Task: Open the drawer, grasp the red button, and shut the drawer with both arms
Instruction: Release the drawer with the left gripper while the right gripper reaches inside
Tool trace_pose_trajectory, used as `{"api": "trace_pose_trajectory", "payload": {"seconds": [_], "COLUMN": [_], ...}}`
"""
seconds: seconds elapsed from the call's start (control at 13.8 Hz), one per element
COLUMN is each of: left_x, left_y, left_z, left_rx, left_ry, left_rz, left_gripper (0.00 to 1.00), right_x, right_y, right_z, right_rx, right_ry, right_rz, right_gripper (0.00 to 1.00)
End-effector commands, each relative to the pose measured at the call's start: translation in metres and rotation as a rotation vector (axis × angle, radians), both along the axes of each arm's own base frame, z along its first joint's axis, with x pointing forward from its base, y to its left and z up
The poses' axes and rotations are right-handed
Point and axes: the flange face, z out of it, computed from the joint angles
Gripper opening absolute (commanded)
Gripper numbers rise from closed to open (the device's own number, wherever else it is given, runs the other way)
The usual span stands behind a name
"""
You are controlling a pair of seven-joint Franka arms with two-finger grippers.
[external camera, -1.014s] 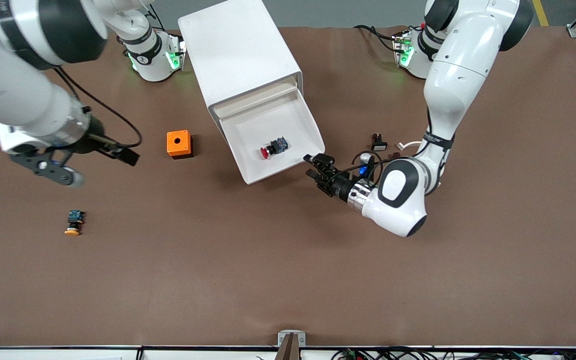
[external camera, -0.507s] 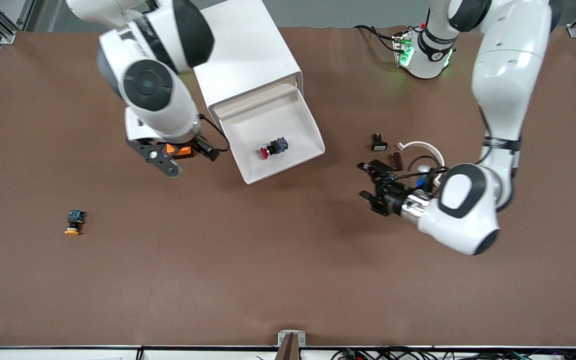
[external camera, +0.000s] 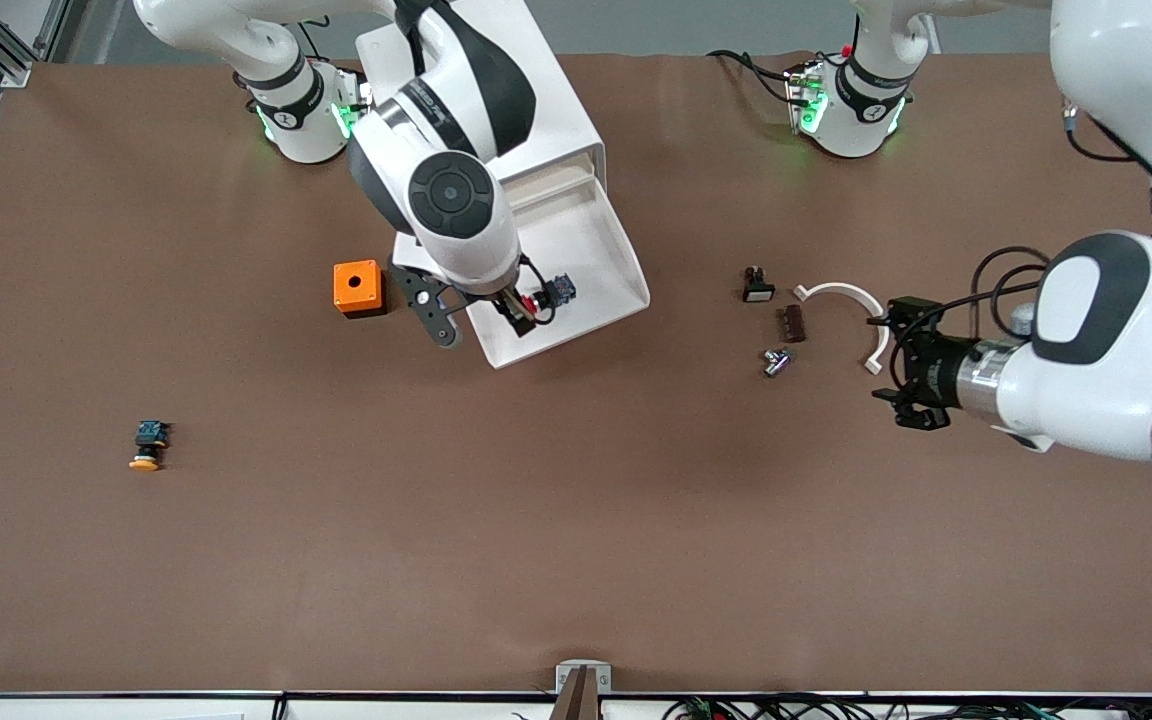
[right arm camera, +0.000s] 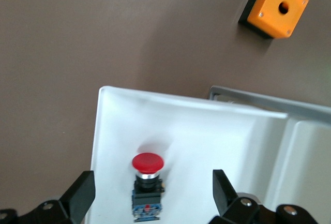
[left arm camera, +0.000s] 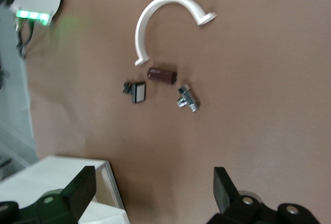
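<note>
The drawer (external camera: 586, 250) stands pulled out of the white cabinet (external camera: 561, 125). The red-capped button (external camera: 544, 296) lies in it on its side. My right gripper (external camera: 478, 312) hangs open over the drawer's front part, its fingers either side of the button and not touching it. In the right wrist view the button (right arm camera: 147, 182) lies between the open fingers of the right gripper (right arm camera: 150, 198), inside the drawer's rim (right arm camera: 98, 131). My left gripper (external camera: 901, 368) is open and empty, high over the table toward the left arm's end. The left wrist view shows the left gripper (left arm camera: 150, 193) open over bare table.
An orange box with a hole (external camera: 358, 288) sits beside the drawer, toward the right arm's end. A yellow-capped button (external camera: 146, 447) lies nearer the front camera. A white curved bracket (external camera: 841, 295), a brown cylinder (external camera: 792, 324), a small switch (external camera: 757, 286) and a metal fitting (external camera: 774, 362) lie by the left gripper.
My right arm has swung in from its end of the table to over the open drawer and the button. My left gripper has drawn away from the drawer's front corner toward its own end.
</note>
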Motion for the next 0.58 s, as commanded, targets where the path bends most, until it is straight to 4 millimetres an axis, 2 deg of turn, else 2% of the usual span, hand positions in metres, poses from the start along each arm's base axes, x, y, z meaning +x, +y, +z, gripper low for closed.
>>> {"api": "trace_pose_trajectory", "payload": {"seconds": [0.0,0.07,0.14,0.22,0.36,0.51], "left_x": [-0.007,-0.009,-0.009,-0.009,-0.006,-0.009], "left_y": [0.018,0.026,0.031,0.037,0.067,0.086], "left_z": [0.025,0.032,0.031,0.027,0.02,0.017], "left_rx": [-0.012,0.051,0.093,0.076,-0.022,-0.095], "left_ry": [-0.074,-0.101,-0.111,-0.119,-0.146,-0.158], "left_rz": [-0.14,-0.205,-0.272,-0.356,-0.54,-0.672], "left_gripper": [1.0,1.0,1.0,1.0,1.0,1.0], "right_x": [-0.011,-0.017,-0.021,-0.021,-0.022,-0.021], "right_y": [0.028,0.039,0.046,0.046,0.047,0.046], "right_z": [-0.018,-0.025,-0.028,-0.034,-0.045,-0.056], "right_rx": [0.011,0.014,0.023,0.019,0.007,-0.006], "right_ry": [0.004,0.008,0.007,0.014,0.027,0.037], "right_rz": [-0.026,-0.016,-0.014,-0.018,-0.018,-0.019], "right_gripper": [1.0,1.0,1.0,1.0,1.0,1.0]}}
